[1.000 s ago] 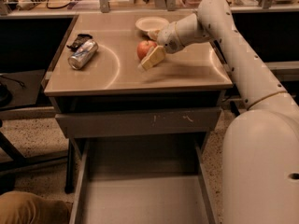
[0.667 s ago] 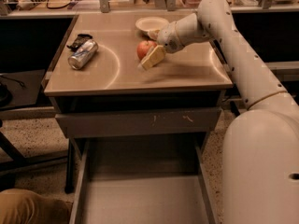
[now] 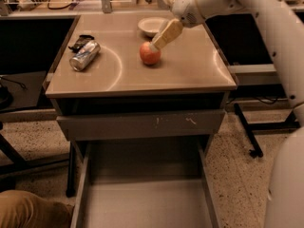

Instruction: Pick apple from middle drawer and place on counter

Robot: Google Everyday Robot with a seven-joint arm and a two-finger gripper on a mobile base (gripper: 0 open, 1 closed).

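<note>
Apple (image 3: 150, 54) sits on counter (image 3: 190, 72) | middle drawer (image 3: 147, 201) open, apple-free | gripper (image 3: 156, 43) at apple's top, not gripping it | withdrawal apparently left.

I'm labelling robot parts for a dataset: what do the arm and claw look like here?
The arm is smooth, glossy white, built of thick rounded tubular segments with a bulbous wrist; no cables show. The claw, over the counter just upper right of the apple, is pale cream-yellow, flat and tapering.

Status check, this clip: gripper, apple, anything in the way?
Gripper at apple's top. Apple sits on counter; middle drawer open. Soda can, bowl stand apart.
</note>
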